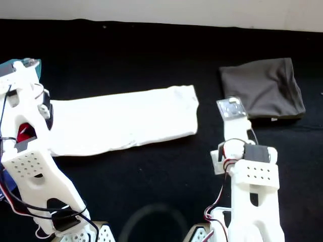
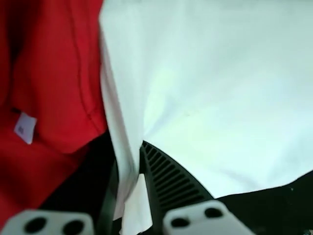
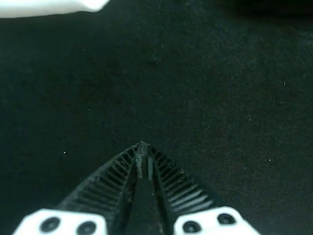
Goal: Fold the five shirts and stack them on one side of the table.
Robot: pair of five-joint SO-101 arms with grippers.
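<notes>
Grips white shirt [image 1: 126, 121] edge in left gripper [image 2: 132, 156], beside red shirt [image 2: 49, 73]. Holds right gripper [image 3: 142, 147] closed, empty, above table [image 3: 220, 73] near folded grey shirt [image 1: 262, 88].

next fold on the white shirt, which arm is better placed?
Left, probably. The left gripper is shut on the white shirt at its edge; the right gripper is shut over bare table, apart from the shirt.

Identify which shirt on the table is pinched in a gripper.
The white shirt: the left gripper pinches its edge. The dark grey shirt lies folded with no gripper on it, and the red shirt lies loose beside the white one.
</notes>
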